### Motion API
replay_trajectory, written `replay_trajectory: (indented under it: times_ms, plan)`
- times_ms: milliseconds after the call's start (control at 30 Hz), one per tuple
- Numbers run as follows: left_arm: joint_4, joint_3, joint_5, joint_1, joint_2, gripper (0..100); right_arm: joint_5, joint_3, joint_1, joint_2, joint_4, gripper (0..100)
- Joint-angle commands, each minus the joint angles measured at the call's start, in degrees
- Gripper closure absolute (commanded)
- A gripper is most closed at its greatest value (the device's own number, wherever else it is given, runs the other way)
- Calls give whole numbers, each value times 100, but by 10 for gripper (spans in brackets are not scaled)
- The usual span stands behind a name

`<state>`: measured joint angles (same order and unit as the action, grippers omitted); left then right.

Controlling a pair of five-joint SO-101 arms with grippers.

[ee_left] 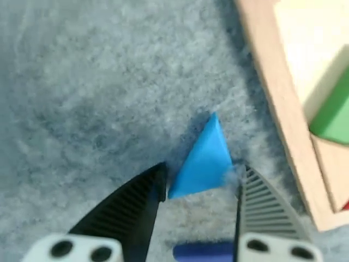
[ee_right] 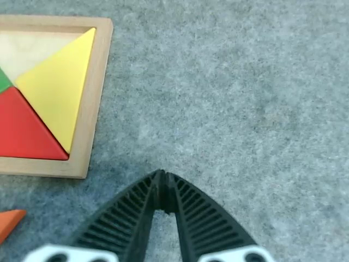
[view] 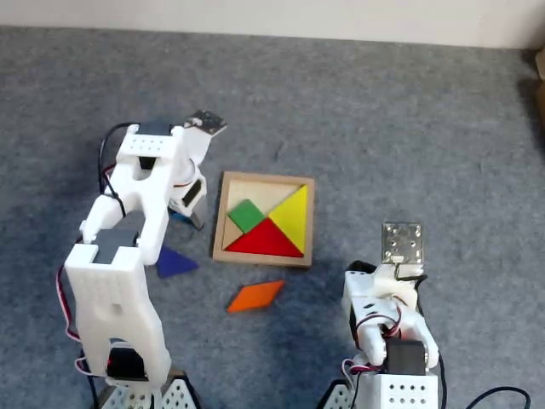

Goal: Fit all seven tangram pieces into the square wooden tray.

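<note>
The square wooden tray (view: pixel 305 223) holds a green square (view: pixel 245 215), a yellow triangle (view: pixel 292 213) and a red triangle (view: pixel 264 240). My left gripper (ee_left: pixel 202 180) is down at the carpet beside the tray's rim (ee_left: pixel 278 109), open. A light blue triangle (ee_left: pixel 203 161) lies between its fingers, which stand close to its two sides. The green square (ee_left: pixel 332 114) shows just inside the tray. A dark blue triangle (view: pixel 176 262) and an orange parallelogram (view: pixel 255 295) lie on the carpet outside the tray. My right gripper (ee_right: pixel 163 191) is shut and holds nothing, over bare carpet away from the tray's corner (ee_right: pixel 92 109).
Grey carpet covers the whole table. The left arm (view: pixel 128 247) hangs over the ground left of the tray. The right arm (view: pixel 392 298) stands to the tray's right and nearer the front. Open carpet stretches behind and right of the tray.
</note>
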<state>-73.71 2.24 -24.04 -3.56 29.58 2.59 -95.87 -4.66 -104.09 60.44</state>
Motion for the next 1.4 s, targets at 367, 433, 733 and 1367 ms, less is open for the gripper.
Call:
replay_trajectory:
  times_ms: [367, 433, 733, 1367]
  plan:
    - [229, -4, -607, -110, -66, 866, -53, -593, 84, -22, -180, 993]
    - [229, -4, -686, -110, -66, 889, -53, -593, 84, -22, -180, 993]
    - [176, 92, -730, -57, -224, 896, -53, -593, 84, -22, -180, 993]
    - [-633, 910, -3042, 1701, -1051, 896, -53, -593, 84, -22, -180, 993]
